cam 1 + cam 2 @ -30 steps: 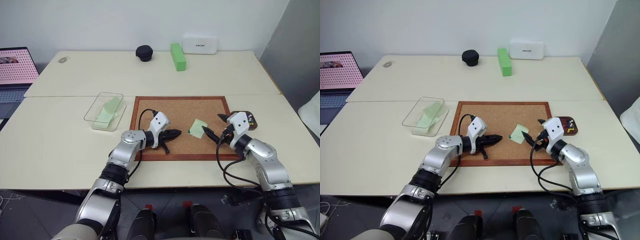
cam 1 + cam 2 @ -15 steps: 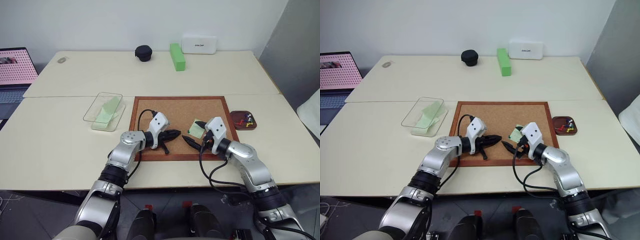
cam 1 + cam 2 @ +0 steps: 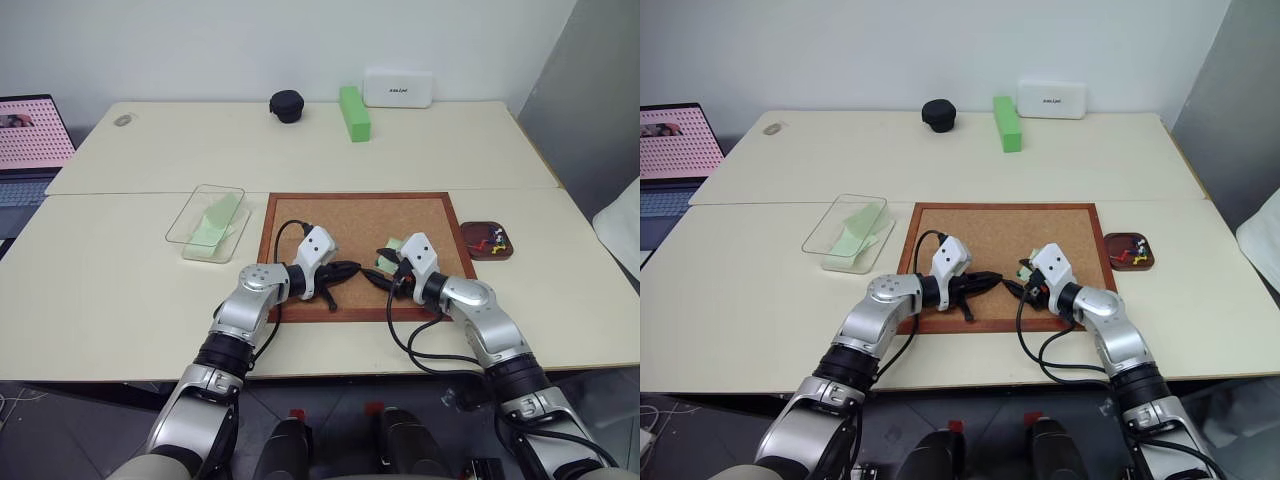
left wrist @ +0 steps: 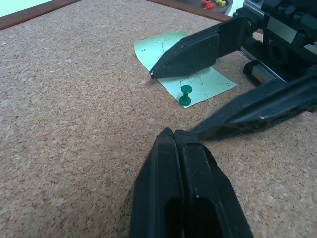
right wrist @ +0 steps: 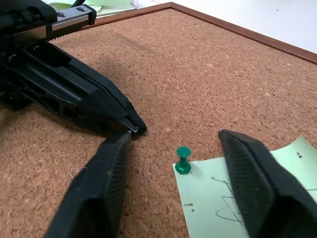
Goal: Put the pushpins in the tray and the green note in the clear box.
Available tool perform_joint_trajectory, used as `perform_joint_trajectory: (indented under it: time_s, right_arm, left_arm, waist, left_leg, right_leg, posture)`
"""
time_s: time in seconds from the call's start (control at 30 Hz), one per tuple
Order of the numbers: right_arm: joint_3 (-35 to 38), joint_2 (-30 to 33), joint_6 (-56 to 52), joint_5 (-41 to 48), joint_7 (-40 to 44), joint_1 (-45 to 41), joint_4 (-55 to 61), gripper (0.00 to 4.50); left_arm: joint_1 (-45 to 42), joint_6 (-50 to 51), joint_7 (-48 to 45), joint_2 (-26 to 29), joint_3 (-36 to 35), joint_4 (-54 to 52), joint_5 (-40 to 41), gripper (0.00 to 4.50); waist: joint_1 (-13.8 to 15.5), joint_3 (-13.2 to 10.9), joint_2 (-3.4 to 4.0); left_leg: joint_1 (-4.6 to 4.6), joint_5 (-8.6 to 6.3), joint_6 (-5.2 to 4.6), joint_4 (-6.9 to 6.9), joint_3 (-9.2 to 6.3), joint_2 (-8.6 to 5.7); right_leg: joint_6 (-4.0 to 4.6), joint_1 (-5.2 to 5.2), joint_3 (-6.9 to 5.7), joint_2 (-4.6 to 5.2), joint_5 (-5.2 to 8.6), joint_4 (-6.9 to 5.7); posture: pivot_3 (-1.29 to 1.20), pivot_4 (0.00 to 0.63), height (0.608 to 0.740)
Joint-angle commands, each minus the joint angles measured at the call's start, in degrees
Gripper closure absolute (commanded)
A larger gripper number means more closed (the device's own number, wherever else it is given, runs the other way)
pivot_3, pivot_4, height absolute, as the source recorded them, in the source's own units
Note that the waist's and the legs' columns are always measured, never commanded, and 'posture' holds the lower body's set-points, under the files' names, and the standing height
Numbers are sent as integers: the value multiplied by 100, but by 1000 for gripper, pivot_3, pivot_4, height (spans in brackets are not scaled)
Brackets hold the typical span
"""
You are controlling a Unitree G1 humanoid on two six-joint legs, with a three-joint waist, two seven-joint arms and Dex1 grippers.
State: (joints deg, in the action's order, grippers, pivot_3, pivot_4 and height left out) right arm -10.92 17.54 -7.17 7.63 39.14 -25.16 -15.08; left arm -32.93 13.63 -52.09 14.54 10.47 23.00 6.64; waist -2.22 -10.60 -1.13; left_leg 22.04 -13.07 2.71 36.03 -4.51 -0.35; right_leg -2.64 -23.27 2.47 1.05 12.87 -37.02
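Head views: the right pincer [image 3: 378,276] has come in from beside the tray [image 3: 489,240], where it stood a second ago, to the near middle of the corkboard [image 3: 350,215]. It now meets the left pincer [image 3: 352,268] tip to tip beside the green note [image 3: 395,247]. The clear box [image 3: 204,222] sits on the bench [image 3: 130,290] left of the corkboard, already holding pale green slips. Coloured pushpins [image 3: 489,236] lie in the tray at the right.

Left wrist view: the left pincer [image 4: 174,136] is closed and empty, its tips just short of a green pin [image 4: 185,94] standing upright in a corner of the note [image 4: 198,79]. The right pincer's two fingers [image 4: 198,47] straddle that pin, apart.

Right wrist view: the right pincer [image 5: 176,136] is half spread with its jaws narrowing, the pin [image 5: 183,159] between them but untouched. One finger touches the left pincer's tip.

Judgement: pulling this pin comes next. Only then can the note lift free for the box.
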Motion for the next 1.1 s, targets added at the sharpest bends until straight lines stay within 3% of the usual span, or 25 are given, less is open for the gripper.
perform_joint_trajectory:
  time_s: [0.03, 0.37, 1.1]
  right_arm:
    - [110, -1, 158, -42, 18, -123, -41, 2408]
    - [162, -44, 229, -42, -32, -135, -153, 4420]
    - [159, 480, 784, -751, -323, 62, 1162, 4420]
  left_arm:
    - [87, 66, -39, 80, 18, 4, 6, 4500]
    - [-32, 6, 12, 45, 1, 95, -6, 4500]
    - [63, -14, 38, -10, 60, 79, -27, 4500]
  waist:
    - [-1, 0, 0]
    - [-8, 0, 0]
    - [-1, 0, 0]
  left_leg:
    - [0, 0, 0, 0, 0, 0]
    - [0, 0, 0, 1, 0, 0]
    - [2, 0, 0, 0, 0, -1]
  right_leg:
    - [0, 0, 0, 0, 0, 0]
    - [0, 0, 0, 0, 0, -1]
    - [0, -3, 0, 0, 0, -1]
  posture:
    - [0, 150, 740]
    - [0, 150, 740]
    - [0, 150, 740]
